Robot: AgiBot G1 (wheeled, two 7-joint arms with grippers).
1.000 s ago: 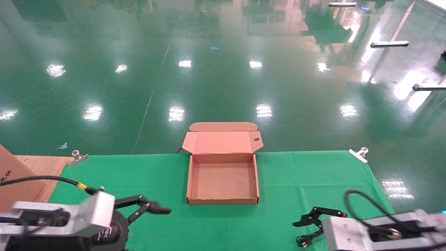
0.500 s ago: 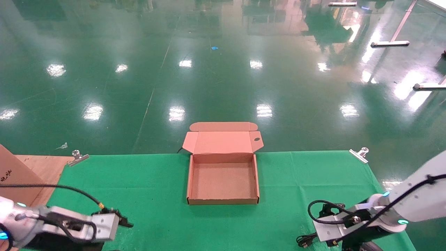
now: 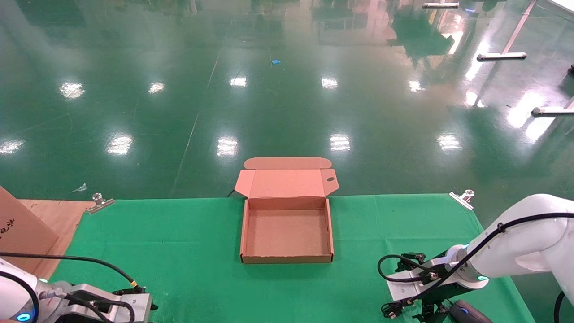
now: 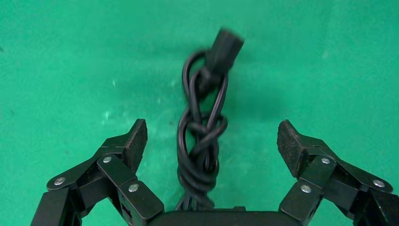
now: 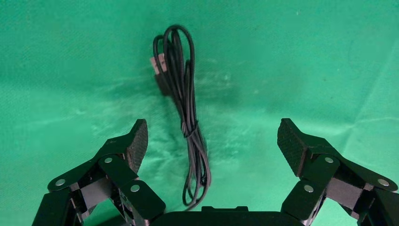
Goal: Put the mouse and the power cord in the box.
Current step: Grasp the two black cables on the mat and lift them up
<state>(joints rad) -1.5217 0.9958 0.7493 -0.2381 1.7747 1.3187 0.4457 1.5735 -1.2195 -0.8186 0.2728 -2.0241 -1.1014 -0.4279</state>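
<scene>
The box lies open at the middle of the green cloth, lid folded back, nothing inside. In the left wrist view the power cord lies on the cloth as a knotted black bundle with its plug end pointing away. My left gripper is open above it, one finger on each side. In the right wrist view my right gripper is open over the mouse's thin looped cable with a USB plug. The mouse shows at the near right edge, beside the right arm.
A bigger brown carton stands at the far left on a bare wooden tabletop. Metal clips hold the cloth's back corners. The cloth's far edge drops to a glossy green floor.
Both arms have come down and tipped their grippers downward, the left over the power cord, the right over the mouse's cable. Both stayed open. The box has not moved.
</scene>
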